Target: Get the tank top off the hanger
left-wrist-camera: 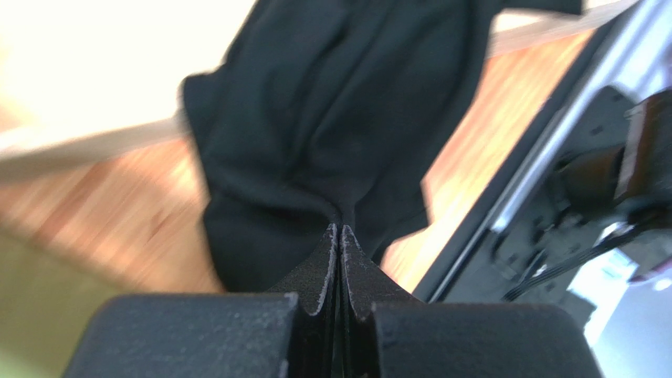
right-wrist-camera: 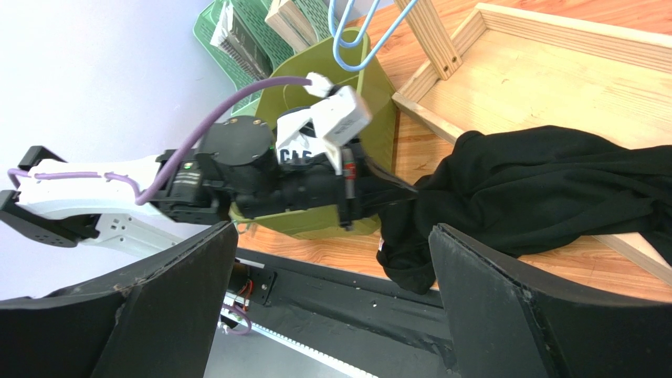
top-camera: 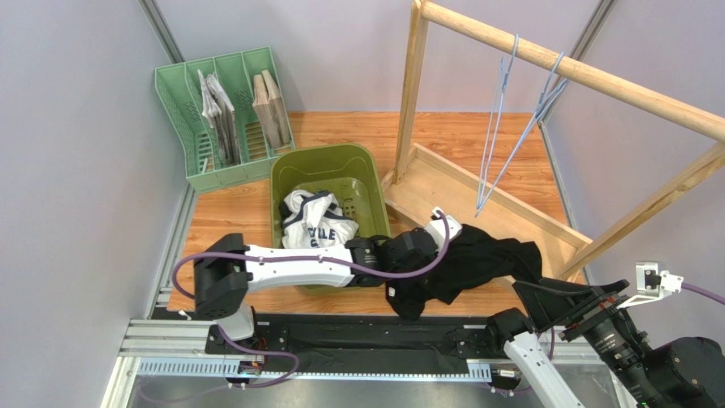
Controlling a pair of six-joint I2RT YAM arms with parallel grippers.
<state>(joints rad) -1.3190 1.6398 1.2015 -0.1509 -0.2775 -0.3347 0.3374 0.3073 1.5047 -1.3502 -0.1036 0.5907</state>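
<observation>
The black tank top lies bunched over the front rail of the wooden rack's base and the table, off any hanger. My left gripper reaches in from the left and is shut on a pinched fold of it; the cloth spreads away from the tips. Two light blue hangers hang bare from the rack's top rod. My right gripper stands open at the near right, with nothing between its fingers, just short of the tank top.
An olive bin holding a white printed garment stands left of the rack. A green file organiser with folded items sits at the back left. The rack's slanted posts cross the right half.
</observation>
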